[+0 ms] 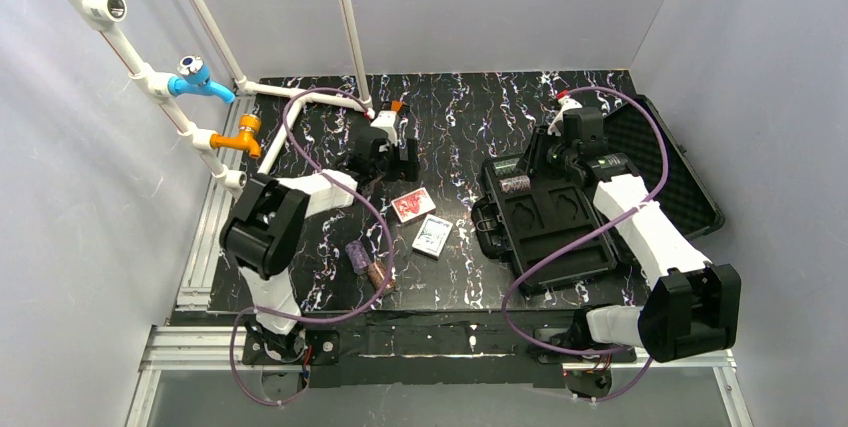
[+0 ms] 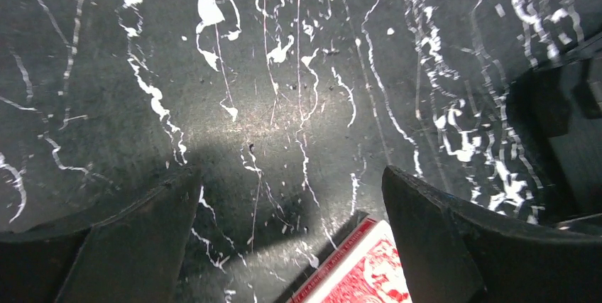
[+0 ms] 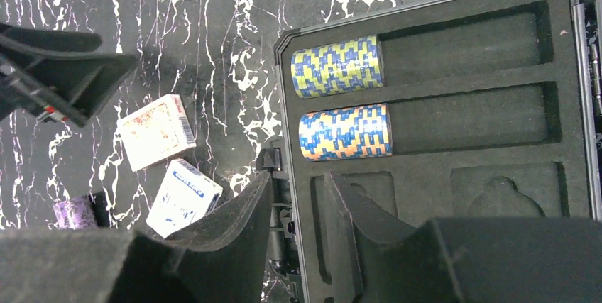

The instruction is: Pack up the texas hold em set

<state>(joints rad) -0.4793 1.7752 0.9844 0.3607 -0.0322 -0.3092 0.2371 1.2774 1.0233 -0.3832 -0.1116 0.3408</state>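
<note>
Overhead, black white-veined tabletop [image 1: 470, 107] bears open case [image 1: 532, 219] between grey walls [image 1: 80, 247]

The black marble-patterned tabletop [image 1: 460, 117], veined in white, carries a red-backed box of playing cards [image 1: 412, 204] near its middle. A blue-and-white box of playing cards [image 1: 432, 235] lies just beside it on the nearer side. Left of these lies a purple roll of poker chips [image 1: 357, 255], with a brownish roll [image 1: 378, 275] close by. On the right sits an open black foam-lined case [image 1: 560, 247].
</note>
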